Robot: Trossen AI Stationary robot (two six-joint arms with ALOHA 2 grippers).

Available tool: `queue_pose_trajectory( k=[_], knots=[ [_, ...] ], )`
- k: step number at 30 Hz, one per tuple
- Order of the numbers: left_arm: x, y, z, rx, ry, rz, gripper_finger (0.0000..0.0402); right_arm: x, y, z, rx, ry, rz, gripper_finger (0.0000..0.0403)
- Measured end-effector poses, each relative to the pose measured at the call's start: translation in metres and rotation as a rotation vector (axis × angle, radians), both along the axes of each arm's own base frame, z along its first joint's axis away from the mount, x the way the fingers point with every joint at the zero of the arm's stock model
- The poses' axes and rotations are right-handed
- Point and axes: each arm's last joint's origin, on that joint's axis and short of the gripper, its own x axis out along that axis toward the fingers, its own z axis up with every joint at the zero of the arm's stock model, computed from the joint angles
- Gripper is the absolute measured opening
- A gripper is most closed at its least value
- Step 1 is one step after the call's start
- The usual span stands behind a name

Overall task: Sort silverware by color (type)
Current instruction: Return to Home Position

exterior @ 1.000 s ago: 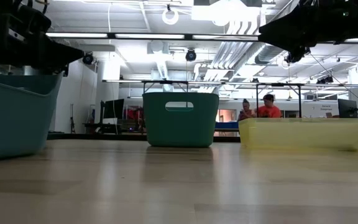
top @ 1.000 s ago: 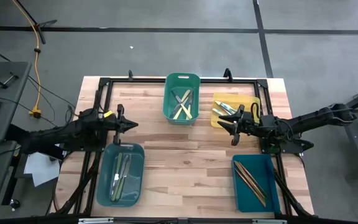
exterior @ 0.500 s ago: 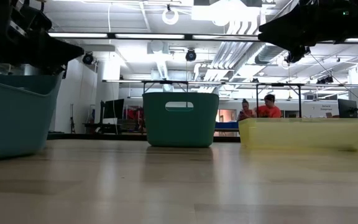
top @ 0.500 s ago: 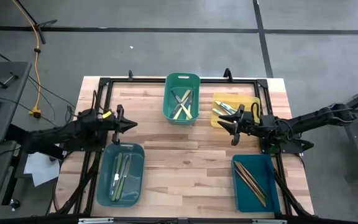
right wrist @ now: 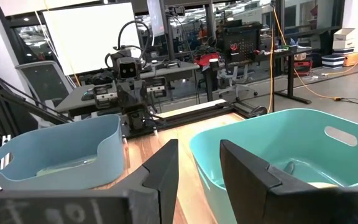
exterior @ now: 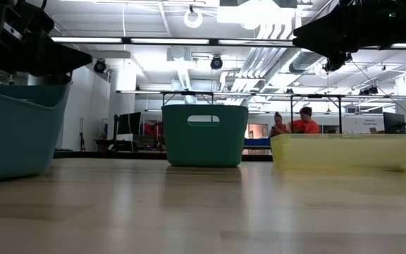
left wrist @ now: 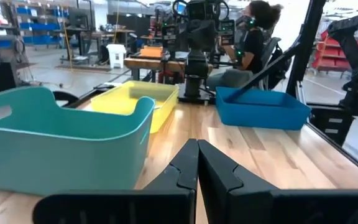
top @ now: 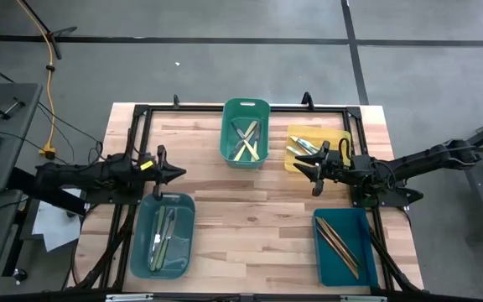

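While near bin (top: 166, 196), left tool (top: 177, 172) shut

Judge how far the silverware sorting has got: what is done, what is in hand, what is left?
Done, apparently: all silverware in view lies in the green bin, yellow bin, left blue bin and right blue bin; none shows on the table. In hand: nothing; the left gripper has shut fingers, the right gripper open ones, both empty. Left: probably only parking the arms.
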Motion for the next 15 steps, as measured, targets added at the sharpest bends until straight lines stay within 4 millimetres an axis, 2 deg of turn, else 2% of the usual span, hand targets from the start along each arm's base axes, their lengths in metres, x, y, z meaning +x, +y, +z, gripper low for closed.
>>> queue_pose_trajectory(
  k=[15],
  knots=[
    [-0.0005, -0.0009, 0.0005, -0.006, -0.007, -0.013, 0.0001, 0.0001, 0.0002, -0.0007, 0.023, 0.001, 0.007, 0.0114]
  ],
)
